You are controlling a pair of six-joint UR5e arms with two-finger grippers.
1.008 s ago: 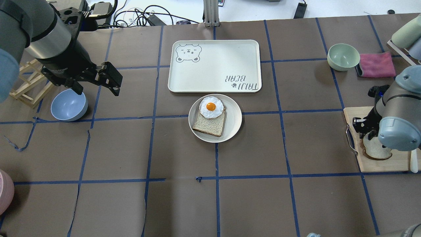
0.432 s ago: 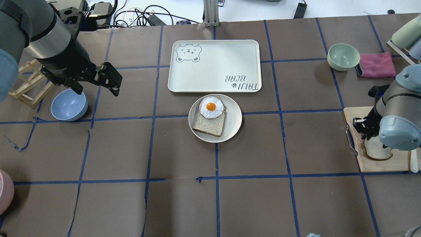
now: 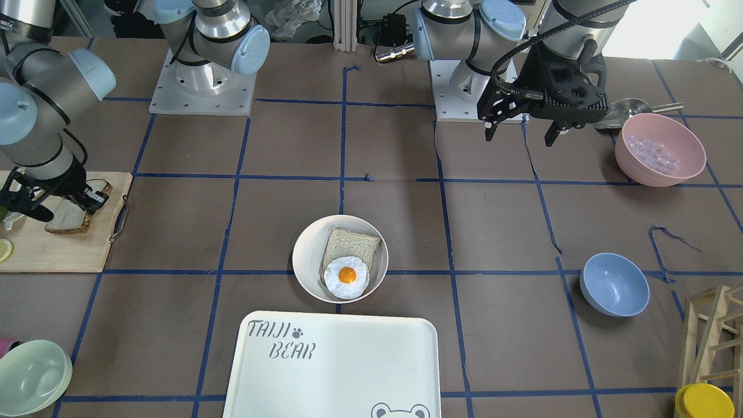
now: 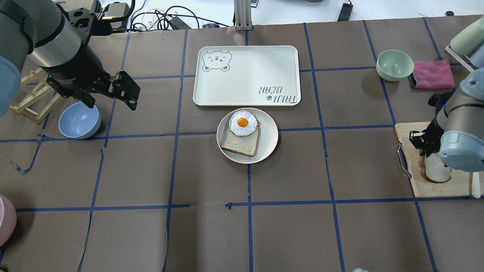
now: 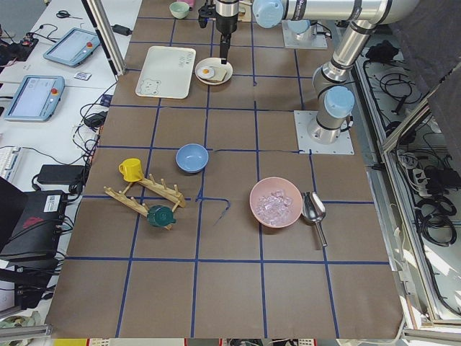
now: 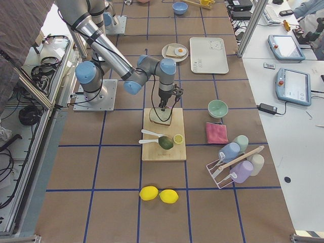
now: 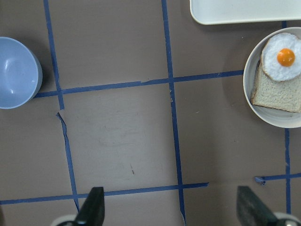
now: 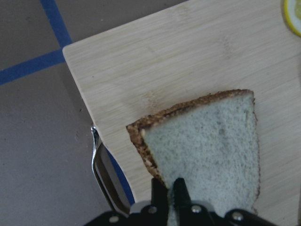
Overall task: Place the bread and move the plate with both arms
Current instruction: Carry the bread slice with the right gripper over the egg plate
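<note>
The bread (image 8: 211, 141), pale with a dark crust, is on the wooden cutting board (image 8: 188, 56) at the table's right end. My right gripper (image 8: 169, 188) is shut on its edge, and the slice looks tilted up off the board (image 4: 436, 172). In the front-facing view the bread (image 3: 67, 219) sits under that gripper (image 3: 61, 206). The white round plate (image 4: 269, 136) sits mid-table and holds a tanner slice with a fried egg (image 4: 242, 122). My left gripper (image 4: 109, 96) is open and empty, well above the table to the plate's left. Its wrist view shows the plate (image 7: 277, 120) at the right edge.
The TAIJI BEAR tray (image 4: 245, 75) lies just beyond the plate. A blue bowl (image 4: 78, 121) sits under the left arm, by a wooden rack (image 4: 30, 98). A green bowl (image 4: 394, 65) and a pink cloth (image 4: 433, 73) are at the far right. A pink bowl (image 3: 659, 150) is near the left base.
The right gripper has risen slightly with the bread in it, and the slice now looks narrower and more tilted. The left arm has barely moved.
</note>
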